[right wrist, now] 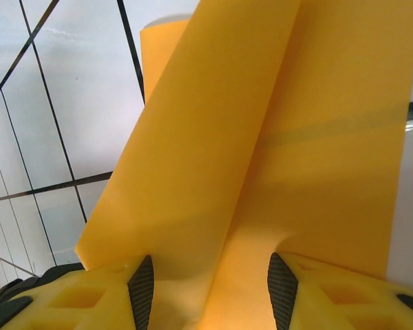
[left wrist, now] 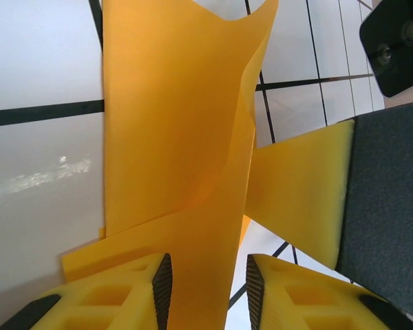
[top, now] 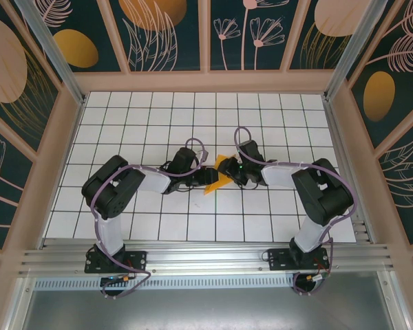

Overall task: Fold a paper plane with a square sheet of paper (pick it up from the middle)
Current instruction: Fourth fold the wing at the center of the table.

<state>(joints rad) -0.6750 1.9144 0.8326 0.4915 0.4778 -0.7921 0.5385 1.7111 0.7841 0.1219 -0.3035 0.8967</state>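
Note:
The square sheet of paper [top: 222, 163] is orange-yellow, folded up along a centre crease, and stands off the tiled table between my two grippers. In the left wrist view the paper [left wrist: 172, 124] rises as a tall folded strip. My left gripper [left wrist: 208, 275] straddles its lower end: the left pad lies against it and a gap stays at the right pad. My right gripper [right wrist: 212, 282] stands open and wide, with the V-shaped paper [right wrist: 296, 137] filling the space between its pads. One finger of the right gripper [left wrist: 303, 192] sits just right of the strip. From above, the left gripper [top: 210, 177] and right gripper [top: 233, 172] almost meet.
The white grid-tiled table [top: 193, 117] stretches around both arms. Dark wall panels with orange ovals [top: 76, 48] and a wooden frame enclose it on three sides. An aluminium rail [top: 206, 258] runs along the near edge by the arm bases.

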